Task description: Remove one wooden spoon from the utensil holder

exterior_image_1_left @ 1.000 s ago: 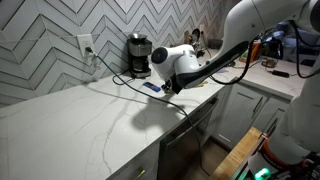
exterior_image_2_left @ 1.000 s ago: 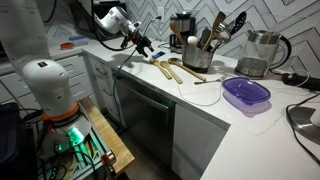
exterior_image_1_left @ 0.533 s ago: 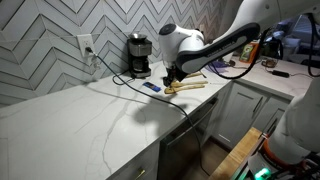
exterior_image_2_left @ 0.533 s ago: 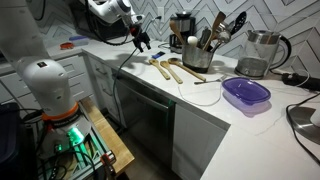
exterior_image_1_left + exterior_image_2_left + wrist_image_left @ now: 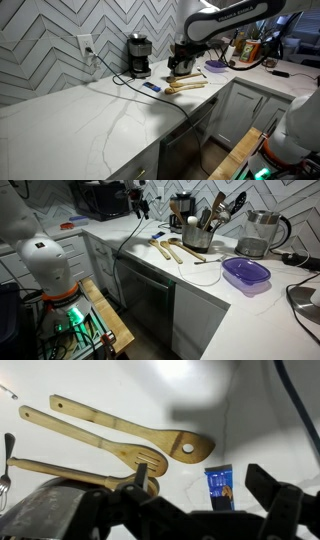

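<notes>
We see the black gripper [image 5: 205,498] hanging over the white counter [image 5: 80,110], fingers spread and empty, while the pale tan wooden spoon [image 5: 130,432] lies flat just beside the silvery-grey metal utensil holder [image 5: 197,237], on its near side.

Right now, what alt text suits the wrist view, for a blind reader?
A wooden spoon with a hole and a slotted spoon lie on a white counter. The dark gripper frames the bottom, near a small blue object.

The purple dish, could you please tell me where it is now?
In an exterior view the purple dish sits on the counter near its front edge, in front of the kettle, picture-right of the utensil holder.
</notes>
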You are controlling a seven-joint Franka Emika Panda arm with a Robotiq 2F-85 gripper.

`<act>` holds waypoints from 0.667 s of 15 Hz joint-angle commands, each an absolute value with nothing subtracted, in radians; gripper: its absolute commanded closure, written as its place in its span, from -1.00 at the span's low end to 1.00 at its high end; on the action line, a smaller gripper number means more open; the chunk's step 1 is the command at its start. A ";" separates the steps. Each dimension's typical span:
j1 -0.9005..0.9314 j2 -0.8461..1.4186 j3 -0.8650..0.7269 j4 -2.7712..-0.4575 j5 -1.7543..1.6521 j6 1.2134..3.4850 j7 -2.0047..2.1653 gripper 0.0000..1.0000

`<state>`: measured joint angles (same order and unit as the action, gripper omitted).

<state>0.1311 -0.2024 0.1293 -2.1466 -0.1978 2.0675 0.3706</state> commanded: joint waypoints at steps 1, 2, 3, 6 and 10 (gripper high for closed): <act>0.113 -0.305 0.112 -2.165 -0.098 2.031 0.297 -1.00; 0.112 -0.329 0.113 -2.169 -0.096 2.031 0.271 -1.00; 0.099 -0.272 0.131 -2.144 -0.131 2.050 0.315 -1.00; 0.096 -0.286 0.135 -2.144 -0.129 2.049 0.309 -1.00; 0.095 -0.271 0.136 -2.144 -0.130 2.050 0.310 -1.00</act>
